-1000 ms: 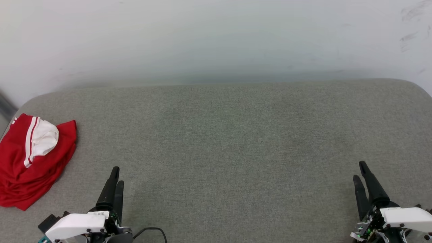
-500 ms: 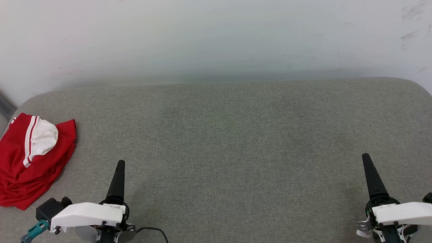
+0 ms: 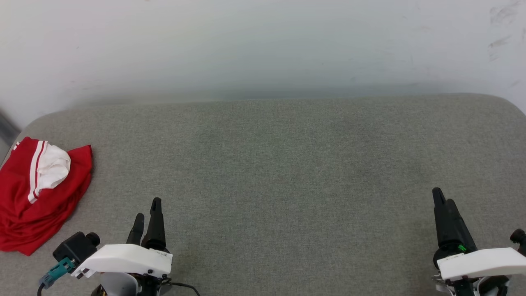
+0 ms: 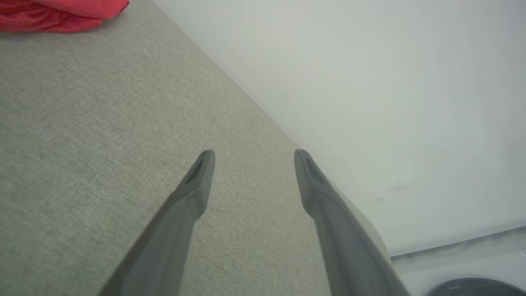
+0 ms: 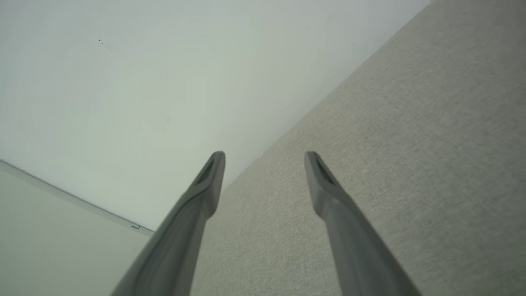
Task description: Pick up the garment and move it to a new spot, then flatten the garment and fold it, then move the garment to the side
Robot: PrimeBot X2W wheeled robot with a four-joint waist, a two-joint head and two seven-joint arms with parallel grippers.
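Left gripper (image 3: 147, 209) is sitting at lower left, fingers spread and empty. The garment (image 3: 33, 205) is lying bunched near it, up and leftward at the frame's left edge, its heap running top to bottom. At far lower right, the right gripper (image 3: 444, 197) is likewise gaping, so the left arm looks nearer.

The garment (image 3: 24, 213) at nine o'clock is soft, matt, rumpled cloth. The pad (image 3: 287, 164) beneath is coarse-woven grey fabric. The wall (image 3: 263, 41) at twelve o'clock looks smooth and matt, scuffed at two o'clock.
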